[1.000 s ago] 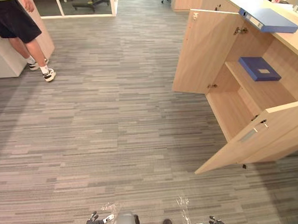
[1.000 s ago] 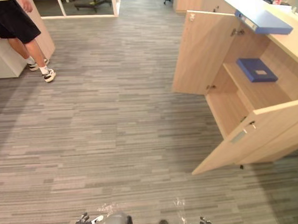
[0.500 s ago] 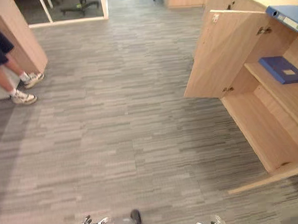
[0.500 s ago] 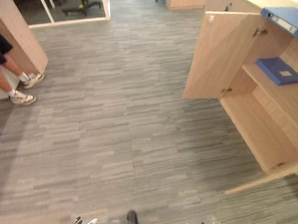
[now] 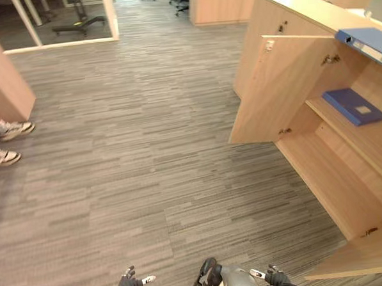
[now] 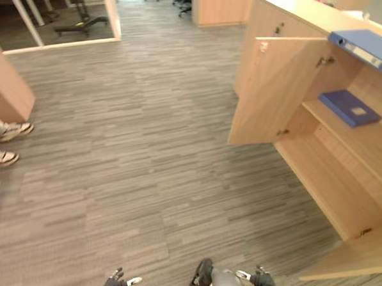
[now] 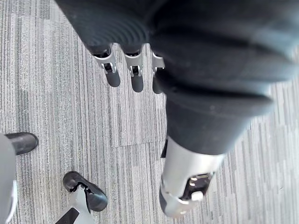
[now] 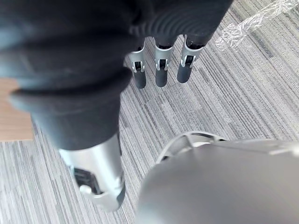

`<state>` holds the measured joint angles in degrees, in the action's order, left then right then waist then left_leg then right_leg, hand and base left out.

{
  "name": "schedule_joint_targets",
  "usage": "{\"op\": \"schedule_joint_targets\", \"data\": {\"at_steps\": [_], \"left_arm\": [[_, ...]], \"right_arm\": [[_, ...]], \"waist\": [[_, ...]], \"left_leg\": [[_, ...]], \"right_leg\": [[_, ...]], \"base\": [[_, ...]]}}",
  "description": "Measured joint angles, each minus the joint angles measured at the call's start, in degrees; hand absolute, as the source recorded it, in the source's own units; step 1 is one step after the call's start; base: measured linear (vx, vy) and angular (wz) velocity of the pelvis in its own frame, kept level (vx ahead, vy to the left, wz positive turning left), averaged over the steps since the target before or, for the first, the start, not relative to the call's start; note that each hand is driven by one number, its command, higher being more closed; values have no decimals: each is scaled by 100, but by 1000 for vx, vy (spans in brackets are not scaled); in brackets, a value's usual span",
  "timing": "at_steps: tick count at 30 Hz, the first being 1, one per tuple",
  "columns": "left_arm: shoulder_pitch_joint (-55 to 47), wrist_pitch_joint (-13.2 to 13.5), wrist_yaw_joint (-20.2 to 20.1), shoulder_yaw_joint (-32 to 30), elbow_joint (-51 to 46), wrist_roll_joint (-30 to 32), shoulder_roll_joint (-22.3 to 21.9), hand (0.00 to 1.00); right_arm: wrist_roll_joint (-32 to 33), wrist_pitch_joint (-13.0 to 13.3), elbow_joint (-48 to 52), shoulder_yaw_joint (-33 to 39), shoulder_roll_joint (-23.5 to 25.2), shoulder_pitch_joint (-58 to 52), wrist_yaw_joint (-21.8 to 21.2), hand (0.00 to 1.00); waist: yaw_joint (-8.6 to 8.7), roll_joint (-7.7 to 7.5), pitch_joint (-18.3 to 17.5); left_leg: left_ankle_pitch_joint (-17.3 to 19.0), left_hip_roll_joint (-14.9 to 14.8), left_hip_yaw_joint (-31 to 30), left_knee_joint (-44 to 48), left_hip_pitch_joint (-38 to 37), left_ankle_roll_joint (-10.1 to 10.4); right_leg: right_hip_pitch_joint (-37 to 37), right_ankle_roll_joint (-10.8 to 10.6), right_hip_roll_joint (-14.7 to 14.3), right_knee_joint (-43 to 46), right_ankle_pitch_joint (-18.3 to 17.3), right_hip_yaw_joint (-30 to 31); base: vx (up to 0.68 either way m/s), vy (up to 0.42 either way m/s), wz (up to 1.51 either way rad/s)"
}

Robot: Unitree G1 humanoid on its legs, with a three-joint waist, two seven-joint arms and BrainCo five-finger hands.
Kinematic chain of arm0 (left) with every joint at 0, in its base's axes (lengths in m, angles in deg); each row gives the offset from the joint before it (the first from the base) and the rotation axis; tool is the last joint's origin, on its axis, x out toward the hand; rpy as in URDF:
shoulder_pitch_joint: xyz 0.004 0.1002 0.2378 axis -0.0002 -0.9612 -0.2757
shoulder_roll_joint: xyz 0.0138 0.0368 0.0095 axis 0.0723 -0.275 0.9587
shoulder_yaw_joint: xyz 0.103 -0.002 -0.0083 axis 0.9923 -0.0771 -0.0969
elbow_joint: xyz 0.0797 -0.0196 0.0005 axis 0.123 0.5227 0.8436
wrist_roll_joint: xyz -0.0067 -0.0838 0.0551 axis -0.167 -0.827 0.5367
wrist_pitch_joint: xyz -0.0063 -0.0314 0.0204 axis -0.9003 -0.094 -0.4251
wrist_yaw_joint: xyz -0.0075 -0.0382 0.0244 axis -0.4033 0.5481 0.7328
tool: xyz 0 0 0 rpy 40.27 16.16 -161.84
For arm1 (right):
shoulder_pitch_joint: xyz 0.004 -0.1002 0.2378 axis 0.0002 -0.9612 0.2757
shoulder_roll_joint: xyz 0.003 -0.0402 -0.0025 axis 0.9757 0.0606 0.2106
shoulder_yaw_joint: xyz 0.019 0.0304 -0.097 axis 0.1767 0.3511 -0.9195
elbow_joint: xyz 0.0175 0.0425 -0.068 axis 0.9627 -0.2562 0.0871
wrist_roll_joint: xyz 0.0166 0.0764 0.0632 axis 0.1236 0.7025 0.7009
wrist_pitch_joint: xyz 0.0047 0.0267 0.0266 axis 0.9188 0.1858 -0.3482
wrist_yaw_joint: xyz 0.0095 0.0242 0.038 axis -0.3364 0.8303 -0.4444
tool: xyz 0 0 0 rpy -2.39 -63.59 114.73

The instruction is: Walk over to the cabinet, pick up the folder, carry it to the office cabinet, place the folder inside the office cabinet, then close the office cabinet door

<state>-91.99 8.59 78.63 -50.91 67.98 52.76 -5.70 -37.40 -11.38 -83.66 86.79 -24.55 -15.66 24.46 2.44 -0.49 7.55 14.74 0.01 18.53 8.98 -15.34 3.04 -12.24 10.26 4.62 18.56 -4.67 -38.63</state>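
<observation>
Blue folder (image 5: 371, 42) flat atop cabinet (image 5: 299, 9); left robot hand (image 7: 135, 74), right robot hand (image 8: 161, 70) slack, empty

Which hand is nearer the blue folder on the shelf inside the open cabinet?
Right. The right hand hangs at the robot's side, the folder ahead and to its right; the left hand hangs further left, farther away.

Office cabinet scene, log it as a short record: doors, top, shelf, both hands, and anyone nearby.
Cabinet: office cabinet, both doors open
Top: blue binder lying flat at the edge
Shelf: blue folder lying flat
Left hand: open, empty, over the carpet
Right hand: open, empty, over the carpet
Nearby: person's shoes, to the robot's left
</observation>
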Motion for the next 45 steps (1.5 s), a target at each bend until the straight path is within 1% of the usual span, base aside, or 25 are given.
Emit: {"op": "schedule_joint_targets", "data": {"at_steps": [1,2,4,7,10,13,15,16,18,19,21,22,23,25,26,30,33,36,37,38,40,41,42,43,45], "left_arm": [[19,-3,-5,-255,-6,-14,-81,0],[8,-4,-2,-547,-33,-67,-199,0],[-91,6,6,-835,-159,-321,-396,0],[-52,18,18,-955,-291,-408,-365,0],[-30,66,23,-988,-372,-551,-350,0],[52,102,31,-988,-356,-588,-321,0],[98,105,37,-1025,-356,-624,-382,0],[100,107,39,-1100,-346,-718,-428,0],[90,83,38,-1188,-338,-792,-451,0],[89,84,29,-1404,-336,-826,-491,0],[88,62,35,-1556,-330,-848,-477,0],[96,41,32,-1521,-330,-842,-445,0],[154,18,29,-1447,-328,-843,-435,0],[336,25,29,-1384,-342,-827,-437,0],[441,24,31,-1378,-357,-813,-424,0],[497,20,37,-1292,-511,-725,-434,0],[571,20,85,-1309,-539,-732,-537,0],[644,29,111,-1331,-653,-737,-744,0],[630,32,148,-1318,-658,-753,-851,0],[617,28,141,-1287,-662,-748,-848,0],[582,29,147,-1323,-700,-760,-855,0],[563,27,143,-1374,-700,-780,-859,0],[504,22,131,-1514,-698,-820,-864,0],[462,19,122,-1572,-697,-860,-866,0],[383,12,90,-1695,-690,-980,-870,0]], "right_arm": [[12,5,8,42,26,-60,7,0],[27,-6,19,38,29,-153,15,0],[60,-19,84,46,-47,-290,38,0],[227,-49,-5,52,-2,-300,38,0],[222,-84,-259,120,-40,-171,37,0],[223,-83,-341,244,21,-110,38,0],[223,-76,-259,220,22,-119,39,0],[223,-66,-148,225,52,-178,39,0],[222,-50,-57,229,131,-253,28,0],[222,-54,-21,246,253,-233,-3,0],[222,-55,170,263,457,-253,-71,0],[230,-59,324,269,520,-293,-132,0],[227,-63,505,266,508,-326,-164,0],[235,-61,675,270,499,-339,-165,0],[238,-38,737,266,510,-339,-163,0],[367,51,788,282,550,-344,-181,0],[1044,54,692,482,555,-370,-256,0],[1075,44,671,489,503,-562,-239,0],[962,31,546,498,410,-588,-210,0],[880,11,496,497,381,-594,-196,0],[784,-33,450,497,349,-619,-185,0],[823,-33,454,497,331,-619,-181,0],[926,-32,460,497,302,-617,-178,0],[944,-30,454,490,291,-614,-176,0],[1040,-31,418,469,288,-604,-152,0]], "waist": [[67,6,15],[59,82,50],[-74,270,75],[-174,140,165],[-284,104,182],[-355,25,244],[-386,39,240],[-410,52,206],[-523,2,36],[-579,-164,-63],[-594,-294,-82],[-606,-351,-62],[-536,-331,-51],[-482,-314,-38],[-449,-292,-8],[-320,-295,-15],[-177,-298,-4],[-132,-306,-5],[-108,-199,-17],[-80,-162,-26],[-29,-100,-28],[-25,-36,-13],[-36,60,20],[-65,94,29],[-83,97,43]], "left_leg": [[66,-244,58,1141,391,79],[-61,-646,154,2606,831,-35],[-532,-1324,72,4677,1472,-115],[-297,-1576,-239,5906,2280,-134],[-14,-1252,-728,5285,3099,-106],[29,-627,-1773,3114,3419,36],[-179,-446,-2578,1464,3428,115],[-516,-428,-2929,1044,3437,299],[-1135,-280,-2897,1252,3405,347],[-1011,-225,-2516,1469,3385,220],[-694,-104,-1949,1685,3031,-51],[-541,59,-1614,1653,2676,-270],[-399,230,-1388,1609,2356,-480],[-226,346,-1022,1453,1928,-677],[-127,350,-876,1268,1633,-709],[202,233,-656,1010,1084,-634],[355,174,-493,724,633,-634],[495,156,-611,473,273,-444],[555,20,-762,391,51,-346],[536,-68,-828,409,10,-312],[497,-316,-972,1140,204,-242],[423,-505,-965,2181,558,-126],[-120,-829,-986,3780,1112,127],[-385,-978,-1004,4384,1359,185],[-397,-1290,-880,5449,1840,173]], "right_leg": [[254,-6,-238,-375,6,43],[609,-13,-538,-749,12,261],[1090,39,-1015,-1052,-114,787],[1753,-9,-1226,-1188,-373,1687],[2173,-258,-1155,-1389,-412,2580],[2559,-637,-812,-1411,-619,3256],[2706,-926,-574,-1437,-793,3638],[2755,-1119,-469,-1407,-917,3830],[2651,-1323,-217,-1199,-1042,4099],[2417,-1474,40,-731,-1142,4257],[1887,-1458,422,621,-1130,4361],[1363,-1257,668,1919,-908,4576],[768,-804,863,3102,-456,4707],[124,-443,1082,4108,-237,4668],[-214,-467,1141,4376,-250,4474],[-683,-944,1075,4066,-544,3252],[-733,-1151,714,2607,-682,2262],[-493,-906,535,1389,-497,1762],[-327,-664,453,1389,-448,1613],[-219,-628,399,1354,-537,1516],[74,-576,211,1194,-780,1353],[331,-586,40,983,-856,1340],[767,-569,-223,628,-895,1398],[957,-563,-316,486,-899,1420],[1398,-558,-471,164,-902,1565]], "base": [[476,-231,-53],[479,-211,-68],[510,-88,-132],[583,11,-143],[520,55,-161],[480,186,-144],[499,321,-131],[512,382,-122],[546,415,-123],[538,407,-154],[475,411,-151],[377,444,-125],[346,436,-104],[296,408,-75],[225,328,-69],[204,190,-55],[242,37,-28],[365,-49,26],[497,-112,51],[555,-153,46],[601,-213,17],[619,-235,-17],[599,-174,-30],[480,-103,-36],[363,-18,-39]]}}
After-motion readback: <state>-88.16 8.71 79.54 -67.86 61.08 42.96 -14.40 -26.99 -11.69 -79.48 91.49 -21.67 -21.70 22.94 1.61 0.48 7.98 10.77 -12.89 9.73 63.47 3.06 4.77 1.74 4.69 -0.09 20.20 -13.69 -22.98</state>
